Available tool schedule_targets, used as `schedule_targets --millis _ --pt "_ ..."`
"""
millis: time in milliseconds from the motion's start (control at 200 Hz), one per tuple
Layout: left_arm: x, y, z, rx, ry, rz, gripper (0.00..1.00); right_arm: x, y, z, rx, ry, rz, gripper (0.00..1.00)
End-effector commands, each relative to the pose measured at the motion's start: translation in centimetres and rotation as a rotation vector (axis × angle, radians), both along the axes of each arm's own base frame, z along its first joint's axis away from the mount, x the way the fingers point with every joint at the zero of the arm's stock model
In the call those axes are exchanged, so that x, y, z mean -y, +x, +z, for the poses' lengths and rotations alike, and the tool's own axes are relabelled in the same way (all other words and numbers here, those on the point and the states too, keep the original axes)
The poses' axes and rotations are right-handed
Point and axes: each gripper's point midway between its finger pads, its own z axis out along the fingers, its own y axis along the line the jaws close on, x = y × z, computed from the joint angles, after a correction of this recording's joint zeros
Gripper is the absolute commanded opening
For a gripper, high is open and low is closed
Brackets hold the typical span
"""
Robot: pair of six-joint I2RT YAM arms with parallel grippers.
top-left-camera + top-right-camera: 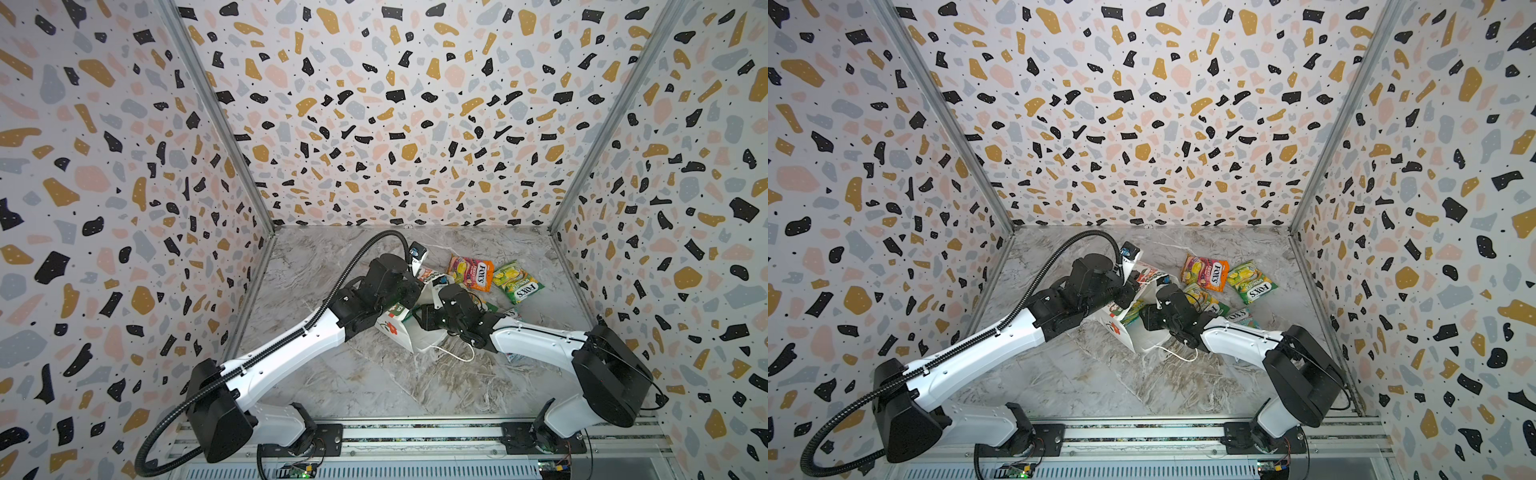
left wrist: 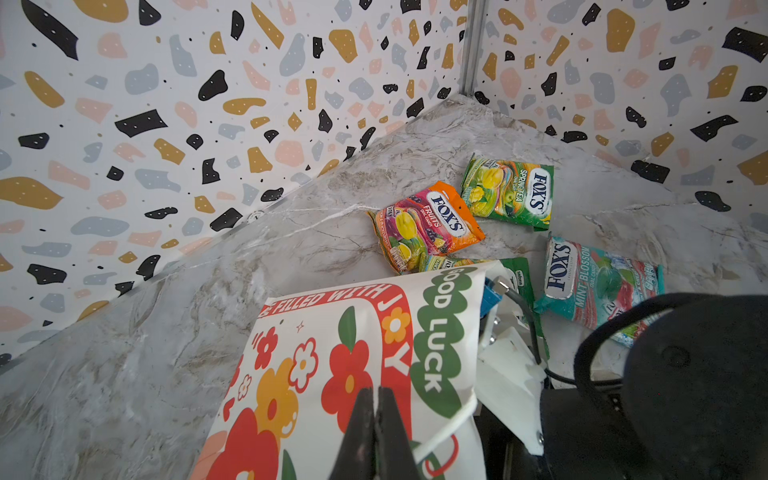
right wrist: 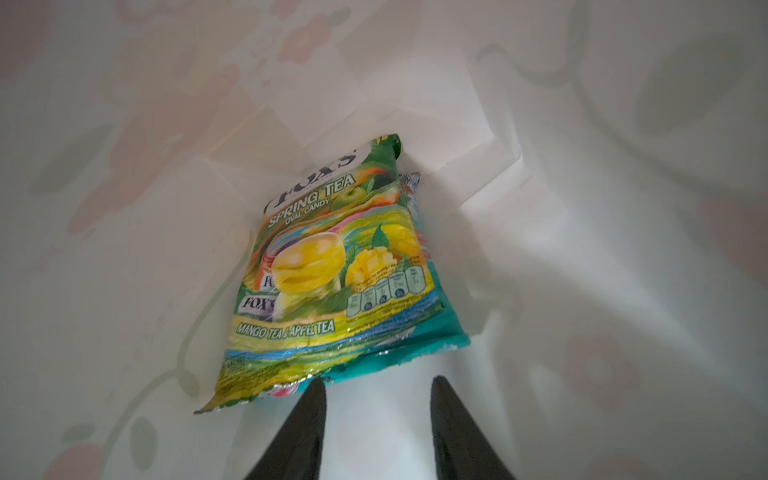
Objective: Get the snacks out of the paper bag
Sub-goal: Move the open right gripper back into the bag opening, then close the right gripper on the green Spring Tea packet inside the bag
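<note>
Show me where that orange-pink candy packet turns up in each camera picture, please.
Top view: orange-pink packet lies right of centre, past the arms' tips.
Top view: same place, slightly further left.
Left wrist: it lies beyond the paper bag's printed side.
Right wrist: not in it; only the bag's inside shows.
Shared landmark: the green packet beside it, in all three.

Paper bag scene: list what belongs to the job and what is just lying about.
Job: paper bag, Fruits packet, tabletop Spring Tea packet, Mint Blossom packet, bagged Spring Tea packet, teal packet under it, left claw, right claw.
Bystanders: marble tabletop, patterned walls, black cable hose.
</note>
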Motion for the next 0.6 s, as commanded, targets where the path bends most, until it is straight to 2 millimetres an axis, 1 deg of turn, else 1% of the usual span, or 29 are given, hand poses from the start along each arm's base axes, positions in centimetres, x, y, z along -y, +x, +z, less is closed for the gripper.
schedule_targets --millis 0,155,401,596 --pt "0.0 0.0 1.3 0.040 -0.032 0.000 0.00 -0.5 1.6 2.3 0.062 0.037 -0.049 0.43" --pt "0.0 0.0 1.3 0.040 -0.032 0.000 0.00 -0.4 2.5 1.7 0.075 0.017 -0.084 0.44" --pt "0.1 0.0 1.3 0.040 -0.032 -0.003 0.00 -1.1 3.5 0.9 0.072 -0.003 -0.084 0.44" --pt "0.1 0.0 1.3 0.039 -0.030 -0.005 0.00 -1.8 3.8 0.0 0.051 -0.013 -0.077 0.45"
